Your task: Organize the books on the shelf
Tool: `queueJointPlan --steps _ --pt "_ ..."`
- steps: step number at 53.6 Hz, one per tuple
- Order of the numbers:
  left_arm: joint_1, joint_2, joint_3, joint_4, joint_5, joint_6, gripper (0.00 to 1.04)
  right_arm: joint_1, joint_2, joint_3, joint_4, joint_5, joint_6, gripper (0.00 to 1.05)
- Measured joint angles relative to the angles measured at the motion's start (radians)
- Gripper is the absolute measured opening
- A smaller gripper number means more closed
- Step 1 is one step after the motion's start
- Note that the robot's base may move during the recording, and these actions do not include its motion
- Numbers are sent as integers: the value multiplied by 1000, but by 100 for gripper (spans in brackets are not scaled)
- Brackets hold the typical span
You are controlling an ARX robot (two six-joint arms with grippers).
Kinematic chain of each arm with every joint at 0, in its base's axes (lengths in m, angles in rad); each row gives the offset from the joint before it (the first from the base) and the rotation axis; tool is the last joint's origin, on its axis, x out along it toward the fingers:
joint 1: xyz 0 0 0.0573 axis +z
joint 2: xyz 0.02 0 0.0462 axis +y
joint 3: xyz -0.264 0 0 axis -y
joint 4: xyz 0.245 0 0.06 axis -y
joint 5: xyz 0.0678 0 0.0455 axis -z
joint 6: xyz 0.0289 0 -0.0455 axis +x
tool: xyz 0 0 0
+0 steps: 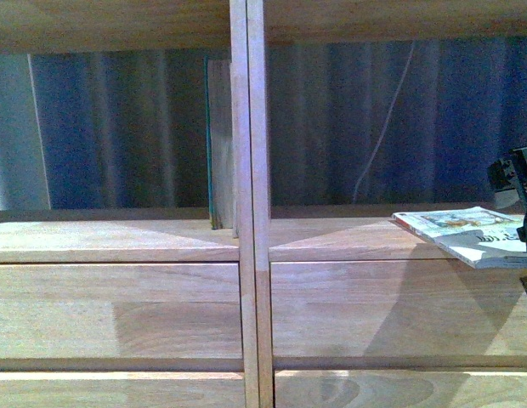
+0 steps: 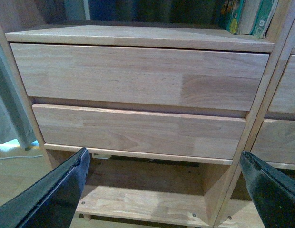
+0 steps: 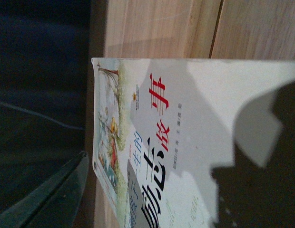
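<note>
Left fingers [image 2: 62, 190] were spread wide facing the shelf [image 2: 138, 35]; the paperback [image 1: 467, 231] lay at its front edge, right side (whether right fingers [image 3: 57, 199] pinched it, I couldn't tell)

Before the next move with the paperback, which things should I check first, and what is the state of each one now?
1. Left claw open and empty: ok, it faces the drawer fronts.
2. Taller teal-edged book upright against the centre divider: ok.
3. Pale paperback standing upright: not ok, it lies flat at the right end of the right cubby.
4. Right claw gripping the paperback: cannot tell; only one finger shows, beside the book's edge.
5. Shelf board free between divider and paperback: ok.
</note>
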Motion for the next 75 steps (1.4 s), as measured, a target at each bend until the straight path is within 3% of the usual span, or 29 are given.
queueJointPlan --steps 18,23,54,75 --pt "0 0 0 0 0 0 97 -4 -36 -60 23 -1 5 17" --pt "0 0 0 0 0 0 97 -3 -57 -71 26 0 3 8" --pt "0 0 0 0 0 0 97 -34 -227 -193 75 -32 -89 7" --pt "0 0 0 0 0 0 97 -108 -574 -332 154 -225 -331 7"
